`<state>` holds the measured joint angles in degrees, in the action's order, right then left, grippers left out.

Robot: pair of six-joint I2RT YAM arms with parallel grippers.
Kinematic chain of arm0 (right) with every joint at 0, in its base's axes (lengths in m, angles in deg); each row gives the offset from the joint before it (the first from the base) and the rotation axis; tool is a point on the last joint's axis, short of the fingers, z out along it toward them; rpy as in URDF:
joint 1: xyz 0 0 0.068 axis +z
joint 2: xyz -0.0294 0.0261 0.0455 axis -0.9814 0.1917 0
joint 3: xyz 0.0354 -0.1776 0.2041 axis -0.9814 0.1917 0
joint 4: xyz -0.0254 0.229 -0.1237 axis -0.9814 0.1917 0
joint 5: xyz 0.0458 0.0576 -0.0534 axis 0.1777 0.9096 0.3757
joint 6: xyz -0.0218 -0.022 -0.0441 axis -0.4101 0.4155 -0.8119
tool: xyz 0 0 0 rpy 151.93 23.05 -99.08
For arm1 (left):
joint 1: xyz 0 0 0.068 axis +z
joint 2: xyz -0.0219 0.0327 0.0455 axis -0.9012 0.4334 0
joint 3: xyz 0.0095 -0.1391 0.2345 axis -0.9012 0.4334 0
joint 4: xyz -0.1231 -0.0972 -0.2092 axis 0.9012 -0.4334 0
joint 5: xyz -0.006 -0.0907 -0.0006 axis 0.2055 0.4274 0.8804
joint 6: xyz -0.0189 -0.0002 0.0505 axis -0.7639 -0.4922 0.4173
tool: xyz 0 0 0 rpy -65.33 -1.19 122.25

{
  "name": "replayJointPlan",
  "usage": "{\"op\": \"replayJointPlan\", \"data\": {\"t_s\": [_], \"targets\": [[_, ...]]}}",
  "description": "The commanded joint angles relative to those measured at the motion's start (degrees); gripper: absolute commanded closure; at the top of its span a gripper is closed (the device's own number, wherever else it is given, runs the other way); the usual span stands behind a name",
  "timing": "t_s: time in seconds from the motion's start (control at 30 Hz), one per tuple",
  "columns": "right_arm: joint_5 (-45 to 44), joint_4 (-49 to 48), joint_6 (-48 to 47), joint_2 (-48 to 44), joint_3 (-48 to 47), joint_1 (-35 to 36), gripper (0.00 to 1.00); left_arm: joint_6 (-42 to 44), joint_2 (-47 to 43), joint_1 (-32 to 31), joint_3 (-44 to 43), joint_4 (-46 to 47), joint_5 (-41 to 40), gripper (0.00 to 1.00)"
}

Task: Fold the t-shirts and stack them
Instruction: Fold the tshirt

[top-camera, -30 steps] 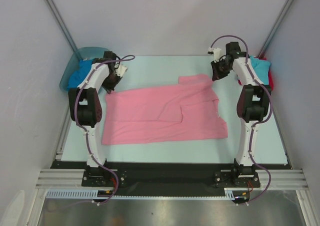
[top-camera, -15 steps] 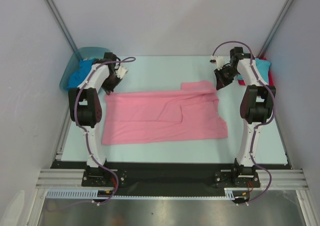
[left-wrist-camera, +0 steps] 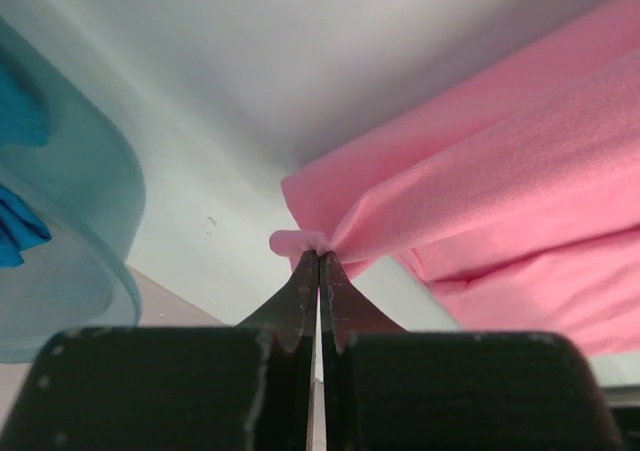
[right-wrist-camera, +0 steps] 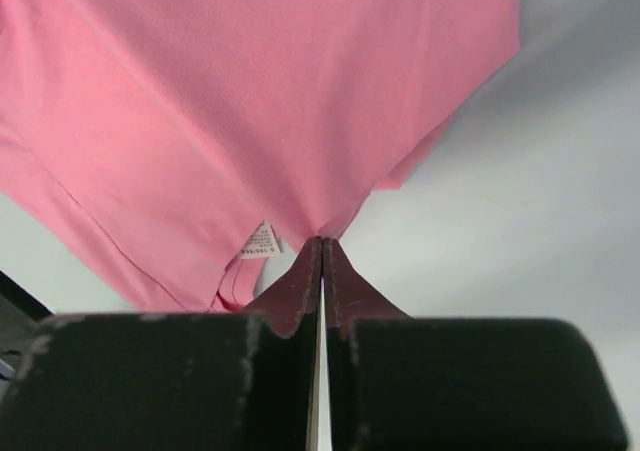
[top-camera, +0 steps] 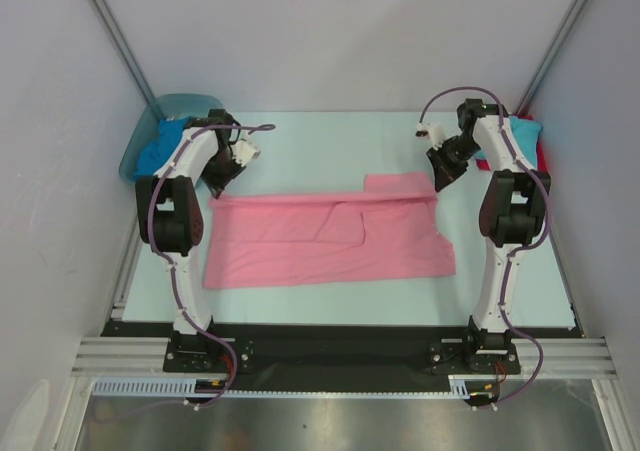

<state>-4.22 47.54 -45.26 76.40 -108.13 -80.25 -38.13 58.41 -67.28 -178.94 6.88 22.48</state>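
1. Seen from above, the pink shirt (top-camera: 330, 241) lies spread across the middle of the table (top-camera: 330, 136), its long side running from left to right. The left gripper (top-camera: 220, 186) is at the shirt's far left corner and the right gripper (top-camera: 440, 179) at its far right corner, each clenched on a pinch of the cloth. A tub (top-camera: 140, 141) sits at the table's far left corner with a blue shirt (top-camera: 155, 151) inside. A turquoise shirt (top-camera: 522, 131) is heaped on a red shirt (top-camera: 541, 156) at the table's far right edge.

2. The left wrist view shows the left gripper (left-wrist-camera: 319, 259) with its jaws pressed together on a small bunched tip of the pink shirt (left-wrist-camera: 500, 151), which fans away in folds over the table (left-wrist-camera: 220, 201). The tub (left-wrist-camera: 90, 191) and a patch of the blue shirt (left-wrist-camera: 15, 226) show at the left edge.

3. The right wrist view shows the right gripper (right-wrist-camera: 322, 243), jaws together, nipping the pink shirt (right-wrist-camera: 250, 91) at its edge. The cloth spreads taut beyond the tips, above the table (right-wrist-camera: 500, 221). A white label (right-wrist-camera: 262, 239) shows just left of the tips.
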Motion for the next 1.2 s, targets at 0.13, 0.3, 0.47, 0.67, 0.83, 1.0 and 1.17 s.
{"op": "replayJointPlan", "data": {"t_s": [0.13,0.3,0.47,0.67,0.83,1.0,1.17], "targets": [[-2.89,8.06,-5.40,1.12,-3.98,0.95,0.47,5.19,0.30,0.68,1.13,-7.23,-0.87,0.85],[-2.98,7.45,-4.18,2.26,-6.09,0.95,0.34,5.02,1.18,0.59,0.26,-6.96,-1.84,0.59],[-1.93,5.96,-1.80,3.50,-8.03,1.12,0.34,3.96,2.32,0.68,-2.21,-6.70,-2.72,0.46],[-2.89,1.83,0.74,3.67,-8.29,1.12,0.35,4.22,2.15,0.68,-1.16,-4.68,-0.53,0.55],[-5.35,-0.90,1.80,3.67,-8.47,2.62,0.35,10.79,-0.74,0.68,3.14,-4.77,2.28,0.59],[-8.51,-4.41,3.99,4.28,-9.52,2.79,0.35,18.28,-6.63,0.50,8.68,-3.71,3.43,0.57],[-10.19,-6.09,5.84,5.87,-11.36,2.88,0.34,24.17,-10.68,0.24,13.96,-0.28,-0.79,0.53]]}}
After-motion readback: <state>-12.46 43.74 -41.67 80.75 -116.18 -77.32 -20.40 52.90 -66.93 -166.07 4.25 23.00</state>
